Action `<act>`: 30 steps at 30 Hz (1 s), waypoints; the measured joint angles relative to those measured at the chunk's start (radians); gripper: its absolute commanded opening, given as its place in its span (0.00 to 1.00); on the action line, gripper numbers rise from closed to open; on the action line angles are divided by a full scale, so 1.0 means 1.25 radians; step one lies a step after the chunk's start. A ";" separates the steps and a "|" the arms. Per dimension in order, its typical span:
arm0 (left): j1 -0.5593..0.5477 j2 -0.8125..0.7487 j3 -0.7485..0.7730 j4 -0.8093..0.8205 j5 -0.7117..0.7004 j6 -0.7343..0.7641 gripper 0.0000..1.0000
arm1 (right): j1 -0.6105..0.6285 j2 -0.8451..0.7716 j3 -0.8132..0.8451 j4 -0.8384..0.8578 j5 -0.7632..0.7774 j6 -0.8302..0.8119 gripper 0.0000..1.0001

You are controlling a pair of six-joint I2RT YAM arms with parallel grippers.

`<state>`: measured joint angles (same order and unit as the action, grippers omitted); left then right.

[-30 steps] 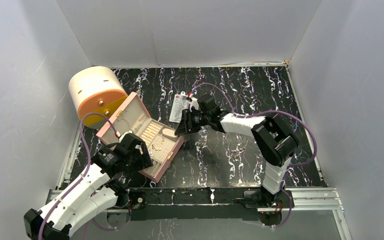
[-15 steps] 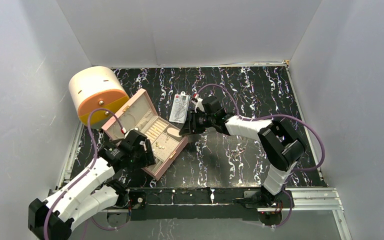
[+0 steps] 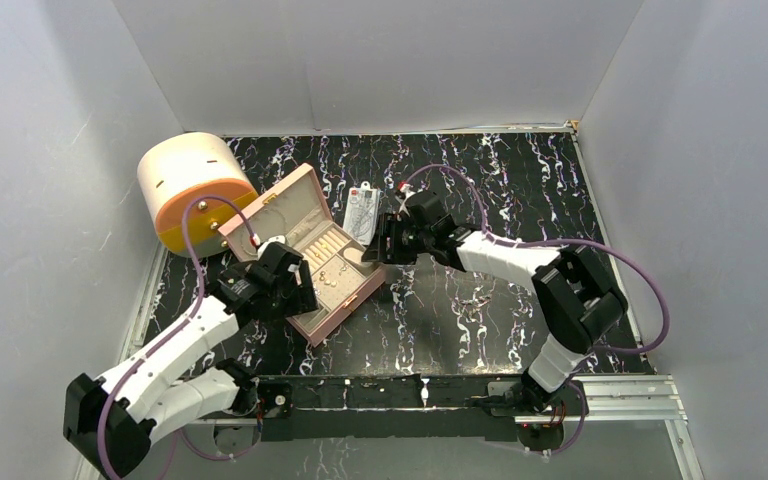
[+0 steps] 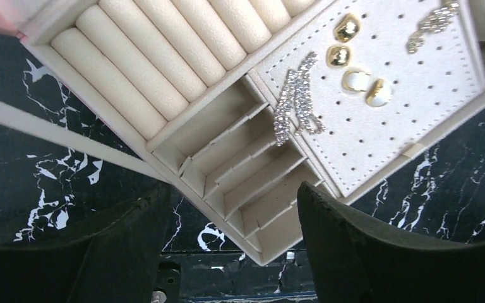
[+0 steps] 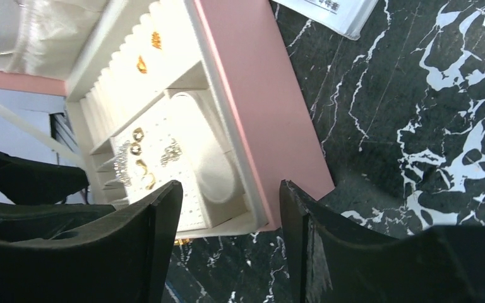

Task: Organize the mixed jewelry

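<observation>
Pink box (image 5: 252,120) has shifted right, gold studs (image 4: 338,55) inside; both jaws stand wide.

Pretty sure this is a robot lab test cell, not anyone's home. Plain pale panels (image 3: 360,60) box in a black marble-look surface (image 3: 500,170) on three sides. The left arm (image 3: 160,360) and right arm (image 3: 510,255) are bolted by a metal rail (image 3: 620,395), purple cables (image 3: 442,166) looping everywhere.

1. Black, white-veined worktop (image 3: 480,170) carries three things.
2. Far-left corner: cream-and-orange round case (image 3: 192,190), standing upright.
3. Left of centre: pink box (image 3: 345,310), open and angled.
4. Just beyond it: clear packet (image 3: 362,212), flat.
</observation>
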<state>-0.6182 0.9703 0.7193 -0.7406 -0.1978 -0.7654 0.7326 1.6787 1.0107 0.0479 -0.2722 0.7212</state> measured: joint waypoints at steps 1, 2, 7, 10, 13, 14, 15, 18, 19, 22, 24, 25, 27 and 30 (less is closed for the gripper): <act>0.000 -0.010 0.003 0.000 -0.004 0.003 0.72 | 0.001 -0.010 0.000 -0.005 0.005 0.006 0.68; 0.000 -0.019 0.007 -0.001 -0.006 0.006 0.72 | 0.001 -0.023 0.000 -0.011 0.008 0.011 0.68; 0.000 -0.087 0.045 0.005 -0.007 0.027 0.73 | 0.001 -0.138 0.000 -0.046 0.046 0.019 0.69; 0.000 -0.133 0.064 0.002 -0.004 0.039 0.73 | 0.001 -0.223 0.000 -0.098 0.104 0.012 0.68; 0.000 -0.182 0.077 -0.001 0.005 0.046 0.74 | 0.002 -0.287 -0.005 -0.179 0.193 0.008 0.67; 0.000 -0.199 0.079 -0.001 0.009 0.047 0.74 | 0.001 -0.305 -0.011 -0.212 0.226 0.009 0.67; 0.000 -0.219 0.081 -0.001 0.014 0.048 0.75 | 0.001 -0.326 -0.022 -0.249 0.262 0.011 0.66; 0.000 -0.271 0.081 0.002 0.025 0.050 0.75 | 0.001 -0.381 -0.070 -0.359 0.364 0.033 0.61; 0.000 -0.286 0.081 0.007 0.026 0.052 0.75 | 0.000 -0.396 -0.089 -0.398 0.397 0.048 0.59; 0.000 -0.309 0.081 0.038 0.033 0.059 0.75 | -0.007 -0.414 -0.127 -0.509 0.473 0.096 0.51; 0.000 -0.305 0.081 0.063 0.041 0.064 0.75 | -0.017 -0.413 -0.145 -0.561 0.509 0.128 0.41; 0.000 -0.299 0.081 0.078 0.045 0.067 0.75 | -0.023 -0.413 -0.156 -0.580 0.523 0.142 0.39; 0.000 -0.282 0.081 0.108 0.055 0.072 0.75 | -0.039 -0.412 -0.179 -0.607 0.540 0.171 0.38; 0.000 -0.255 0.078 0.150 0.071 0.074 0.75 | -0.066 -0.402 -0.206 -0.623 0.549 0.196 0.38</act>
<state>-0.6186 0.6518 0.8162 -0.5533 -0.1085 -0.6727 0.6506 1.1767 0.7536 -0.7303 0.4141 0.9661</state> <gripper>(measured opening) 0.748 0.387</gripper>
